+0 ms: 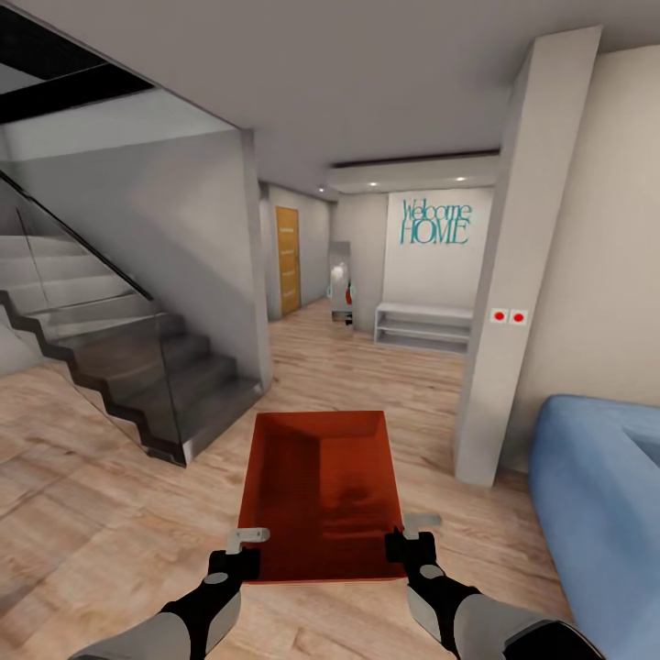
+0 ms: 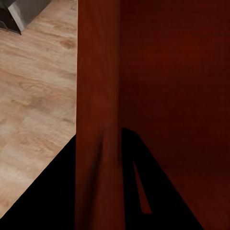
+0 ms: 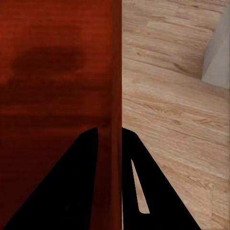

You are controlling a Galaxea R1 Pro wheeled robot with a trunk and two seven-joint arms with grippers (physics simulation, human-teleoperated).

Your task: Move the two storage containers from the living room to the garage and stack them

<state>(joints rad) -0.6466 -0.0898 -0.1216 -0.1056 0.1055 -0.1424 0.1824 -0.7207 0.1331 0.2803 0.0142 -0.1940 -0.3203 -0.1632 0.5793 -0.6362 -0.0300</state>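
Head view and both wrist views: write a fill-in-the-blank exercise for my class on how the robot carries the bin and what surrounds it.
1. The storage container is held by ____ grippers, the left gripper and right gripper.
2. In the right wrist view, the fingers straddle the container's side ____.
3. At the head view's right edge stands a ____ sofa.
4. The staircase rises on the robot's ____ side.

Missing words: two; wall; blue; left
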